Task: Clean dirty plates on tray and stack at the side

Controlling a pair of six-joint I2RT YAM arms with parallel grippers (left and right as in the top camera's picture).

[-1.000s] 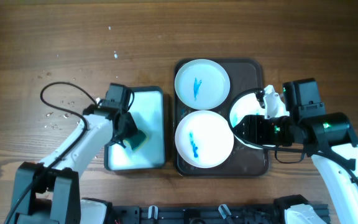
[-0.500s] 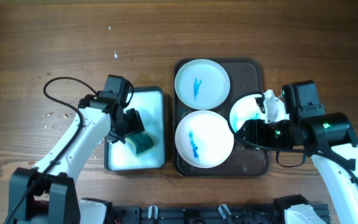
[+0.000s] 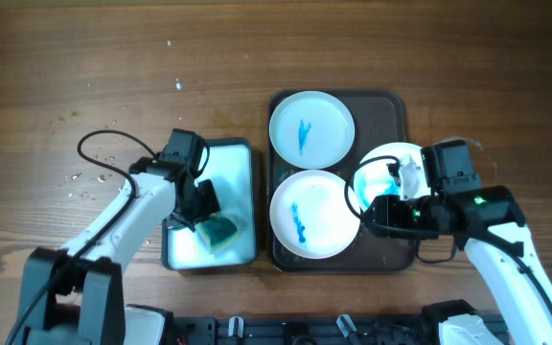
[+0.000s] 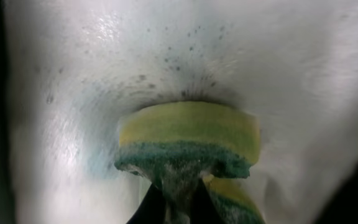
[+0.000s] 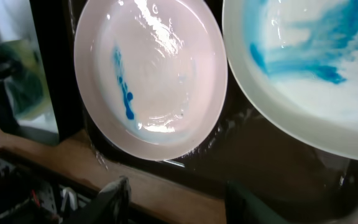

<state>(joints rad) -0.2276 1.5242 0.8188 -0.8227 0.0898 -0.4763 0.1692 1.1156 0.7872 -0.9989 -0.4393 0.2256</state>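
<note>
The dark brown tray [image 3: 383, 107] holds three white plates with blue smears: a far one [image 3: 311, 126], a near one [image 3: 314, 213] and a right one [image 3: 388, 171] partly under my right arm. My right gripper [image 3: 370, 215] is open and empty, low over the tray's near right part, beside the near plate [image 5: 151, 74] and the right plate [image 5: 316, 74]; its fingers [image 5: 179, 199] show apart. My left gripper [image 3: 209, 216] is shut on a yellow-green sponge [image 3: 222, 231] [image 4: 188, 140], pressed on the wet floor of the small white tray [image 3: 230, 165].
The white tray with the dark rim lies left of the dark tray, almost touching it. A black cable [image 3: 99, 139] on my left arm loops above the wooden table at the left, with water drops [image 3: 84, 177] near it. A dark rail [image 3: 286, 331] runs along the table's front edge.
My left gripper has carried the sponge toward the front right of the white tray. My right arm has shifted forward and turned, uncovering more of the right plate.
</note>
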